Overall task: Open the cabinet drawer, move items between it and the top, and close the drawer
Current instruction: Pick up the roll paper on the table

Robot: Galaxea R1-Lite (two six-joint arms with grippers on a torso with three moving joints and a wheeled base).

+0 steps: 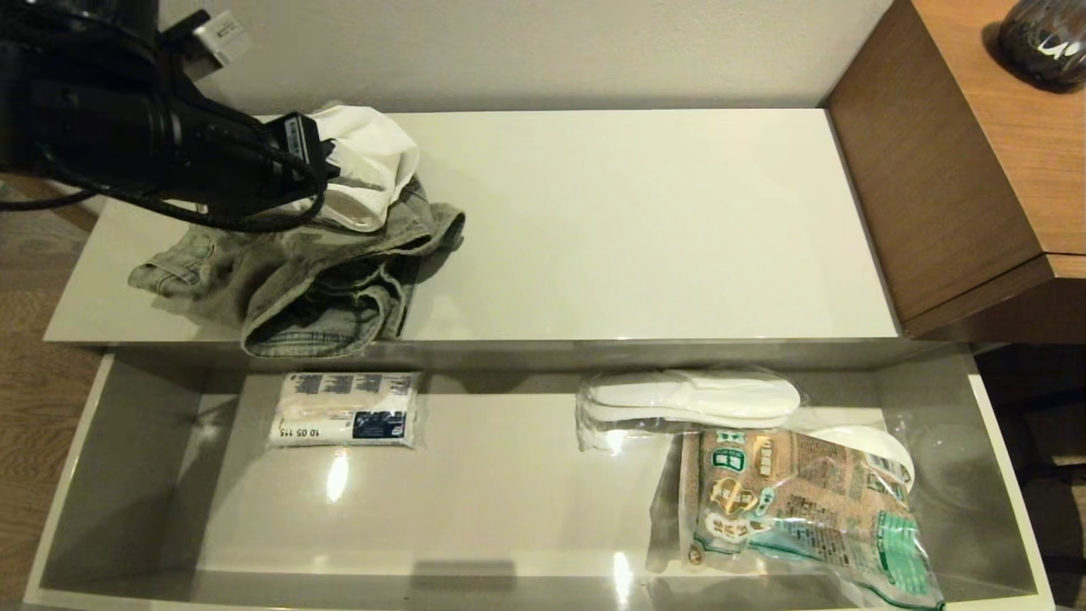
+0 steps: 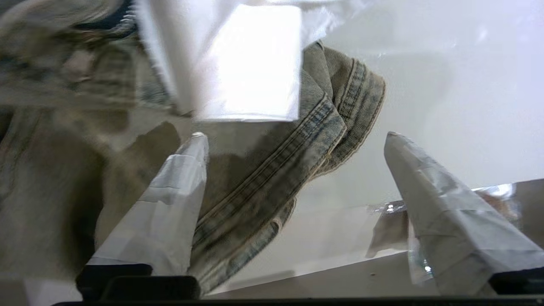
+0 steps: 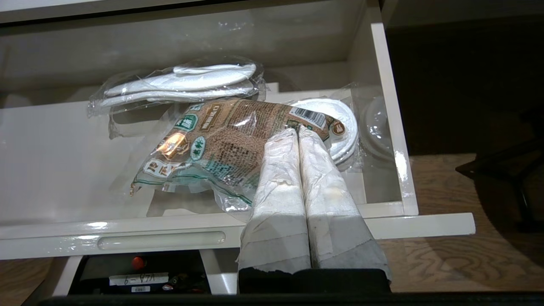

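Drawer (image 1: 127, 475) stands fully open across the lower frame. Jeans (image 1: 322, 280) lie at upper left on the cabinet top (image 1: 662, 221), one hem overhanging the front edge; the white sheet (image 1: 373, 170) rests on them.

Left gripper (image 2: 293, 140) hovers over the jeans, fingers spread wide, holding nothing. Right gripper (image 3: 299, 131) sits pressed shut and empty above the printed packet (image 1: 797, 509).

Risk: lifting the jeans could tip the sheet off, or drag the hem.

Legible: "10 05 115" on the white pack (image 1: 344, 410) in the drawer.

The cabinet drawer (image 1: 144, 475) stands open; the crumpled denim garment (image 1: 314, 271) (white sheet (image 1: 373, 161) draped over it) lies on the top (image 1: 645, 221).
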